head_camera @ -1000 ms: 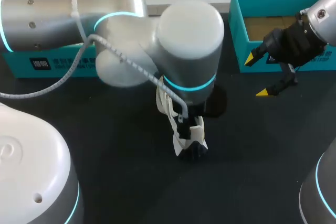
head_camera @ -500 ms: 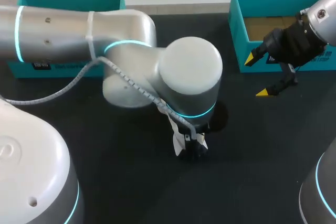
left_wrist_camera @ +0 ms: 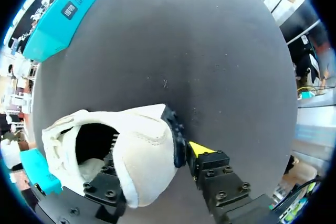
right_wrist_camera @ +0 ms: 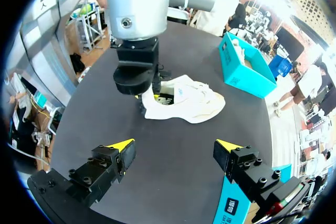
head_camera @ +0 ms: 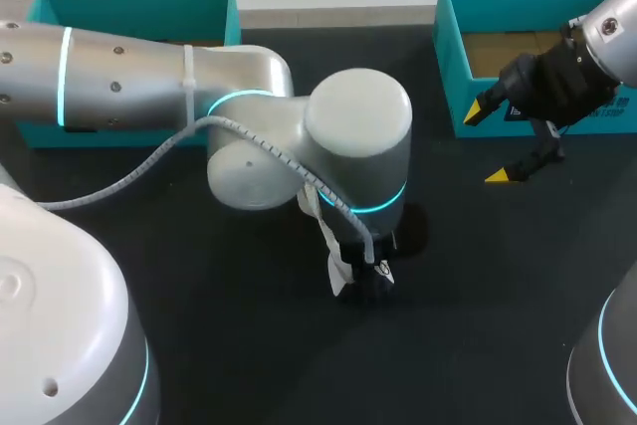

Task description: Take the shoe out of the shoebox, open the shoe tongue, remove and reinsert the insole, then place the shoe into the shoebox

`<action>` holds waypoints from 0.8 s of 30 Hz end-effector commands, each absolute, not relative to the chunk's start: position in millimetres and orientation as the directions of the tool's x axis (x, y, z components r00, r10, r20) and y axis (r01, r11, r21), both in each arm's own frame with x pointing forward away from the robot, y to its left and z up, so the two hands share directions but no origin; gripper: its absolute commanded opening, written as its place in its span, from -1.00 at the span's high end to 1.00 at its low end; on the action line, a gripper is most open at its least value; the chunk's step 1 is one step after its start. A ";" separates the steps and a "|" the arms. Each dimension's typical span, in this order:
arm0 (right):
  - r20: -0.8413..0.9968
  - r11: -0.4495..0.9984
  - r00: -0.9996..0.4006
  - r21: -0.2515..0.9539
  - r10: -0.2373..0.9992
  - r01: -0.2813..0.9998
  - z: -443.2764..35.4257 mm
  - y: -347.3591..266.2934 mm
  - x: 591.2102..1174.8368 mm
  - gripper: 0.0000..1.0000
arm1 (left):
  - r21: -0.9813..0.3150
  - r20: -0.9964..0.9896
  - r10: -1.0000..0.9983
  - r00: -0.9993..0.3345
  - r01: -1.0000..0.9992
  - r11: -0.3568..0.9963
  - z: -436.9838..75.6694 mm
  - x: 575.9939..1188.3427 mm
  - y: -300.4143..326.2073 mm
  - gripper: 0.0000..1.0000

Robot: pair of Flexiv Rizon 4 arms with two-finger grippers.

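Note:
A white shoe point(head_camera: 336, 268) with a pale sole lies on the dark table near the middle, mostly hidden under my left arm in the head view. My left gripper point(head_camera: 364, 282) stands over its heel. In the left wrist view the left gripper point(left_wrist_camera: 155, 162) is shut on the shoe point(left_wrist_camera: 139, 150): one finger sits inside the opening, the other's yellow tip point(left_wrist_camera: 197, 148) presses the heel from outside. My right gripper point(head_camera: 493, 144) hangs open and empty beside the teal shoebox point(head_camera: 450, 42) at the back right. From there the shoe point(right_wrist_camera: 191, 100) lies well ahead of the right gripper point(right_wrist_camera: 175, 148).
A second teal box point(head_camera: 129, 2) stands at the back left, partly behind my left arm. The table point(head_camera: 478, 276) is a dark mat. My left arm's cable point(head_camera: 149, 161) loops above the table's left side.
My left arm has shifted and sunk over the shoe, and its fingers have closed in on the heel. The right arm has kept still.

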State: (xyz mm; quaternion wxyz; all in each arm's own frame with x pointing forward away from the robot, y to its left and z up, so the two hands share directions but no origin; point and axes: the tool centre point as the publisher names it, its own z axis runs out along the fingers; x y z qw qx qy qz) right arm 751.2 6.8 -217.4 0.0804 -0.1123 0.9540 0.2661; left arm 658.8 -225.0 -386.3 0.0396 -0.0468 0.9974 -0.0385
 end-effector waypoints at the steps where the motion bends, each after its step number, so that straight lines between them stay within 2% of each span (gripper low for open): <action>1: -0.213 0.834 -0.962 0.488 -0.171 -0.257 -217.9 7.1 751.0 -1.00 | -0.081 -0.015 -0.095 -0.995 -0.093 0.992 -391.5 665.4 -228.8 0.40; 2: -0.213 0.834 -0.962 0.488 -0.171 -0.257 -217.9 7.1 751.0 -1.00 | -0.073 -0.008 -0.094 -0.995 -0.094 0.993 -390.2 664.5 -228.4 0.59; 4: -0.213 0.834 -0.962 0.488 -0.171 -0.257 -217.9 7.1 751.0 -1.00 | -0.068 0.016 -0.100 -0.995 -0.101 0.993 -389.4 662.4 -227.7 0.73; 6: -0.213 0.834 -0.962 0.488 -0.171 -0.257 -217.9 7.1 751.0 -1.00 | -0.062 0.040 -0.100 -0.994 -0.102 0.993 -388.2 660.2 -226.0 1.00; 12: -0.213 0.834 -0.962 0.488 -0.171 -0.257 -217.9 7.1 751.0 -1.00 | -0.086 0.140 -0.058 -0.988 -0.071 0.994 -357.1 653.4 -215.3 1.00; 24: -0.213 0.834 -0.962 0.488 -0.171 -0.257 -217.9 7.1 751.0 -1.00 | -0.098 0.243 0.026 -0.970 0.002 0.995 -220.3 666.1 -168.5 1.00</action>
